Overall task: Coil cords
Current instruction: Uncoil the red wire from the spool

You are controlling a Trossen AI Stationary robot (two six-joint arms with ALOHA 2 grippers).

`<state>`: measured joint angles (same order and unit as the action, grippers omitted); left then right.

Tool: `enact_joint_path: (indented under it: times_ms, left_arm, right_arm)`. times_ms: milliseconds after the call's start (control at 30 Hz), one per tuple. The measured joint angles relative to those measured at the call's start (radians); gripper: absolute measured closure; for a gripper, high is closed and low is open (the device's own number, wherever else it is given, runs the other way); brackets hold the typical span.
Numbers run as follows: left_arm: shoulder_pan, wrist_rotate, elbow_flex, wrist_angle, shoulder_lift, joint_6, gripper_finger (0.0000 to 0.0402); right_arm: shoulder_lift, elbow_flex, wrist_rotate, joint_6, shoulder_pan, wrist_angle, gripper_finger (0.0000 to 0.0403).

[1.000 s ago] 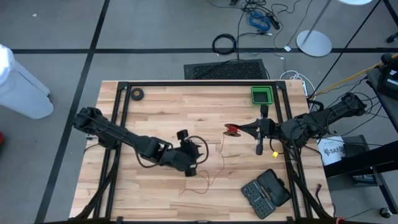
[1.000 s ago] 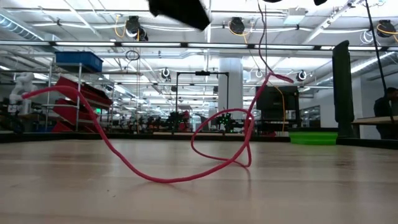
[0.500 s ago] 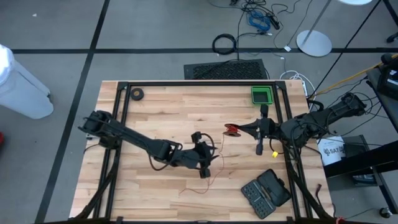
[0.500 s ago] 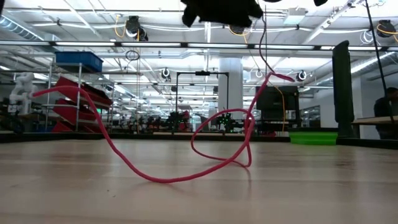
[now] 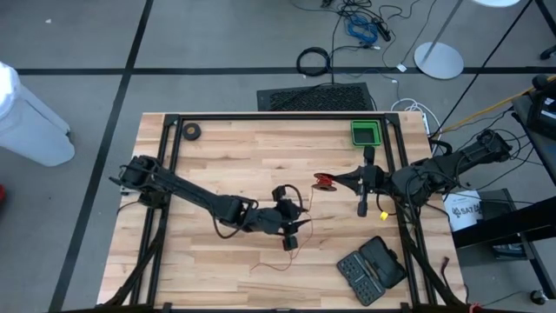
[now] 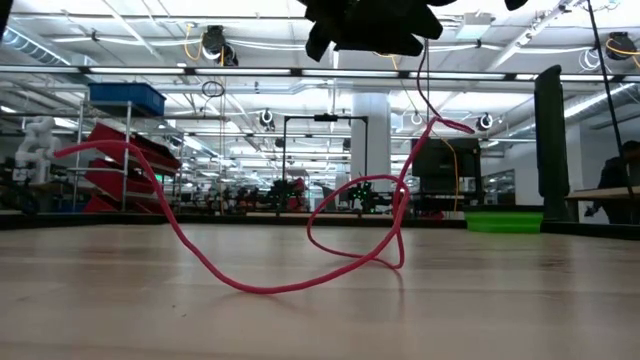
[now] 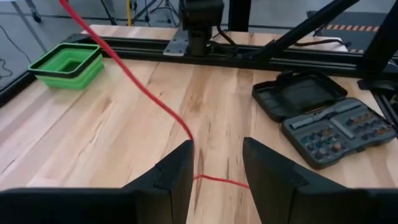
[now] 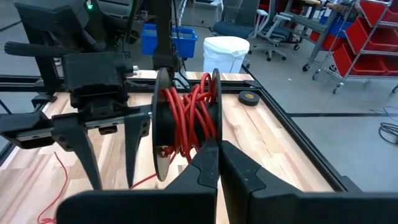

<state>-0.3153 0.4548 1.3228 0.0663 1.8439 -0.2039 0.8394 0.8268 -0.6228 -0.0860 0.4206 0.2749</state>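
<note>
wooden table (image 5: 226, 156) | right tool (image 8: 214, 163) clamped on reel (image 8: 186, 124) | left tool (image 7: 216, 163) open over red cord (image 7: 140, 87) | you'd pinch it next, probably

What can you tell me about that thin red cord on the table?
The red cord is thin and wire-like, far thinner than the tool fingers. Part is wound untidily on a small black reel, held off the table by the shut right tool. From there it runs down to the wooden table, where the rest lies in loose loops and curves. The open left tool hangs over one stretch, the cord passing between its fingers, apparently untouched.
</note>
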Motion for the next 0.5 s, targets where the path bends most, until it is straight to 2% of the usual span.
enact_joint_path:
  times_ms: [500]
  left_arm:
    - [0.008,0.028,0.000,0.008,0.000,0.000,0.0255]
  right_arm:
    - [0.000,0.000,0.000,-0.003,0.000,0.000,0.0403]
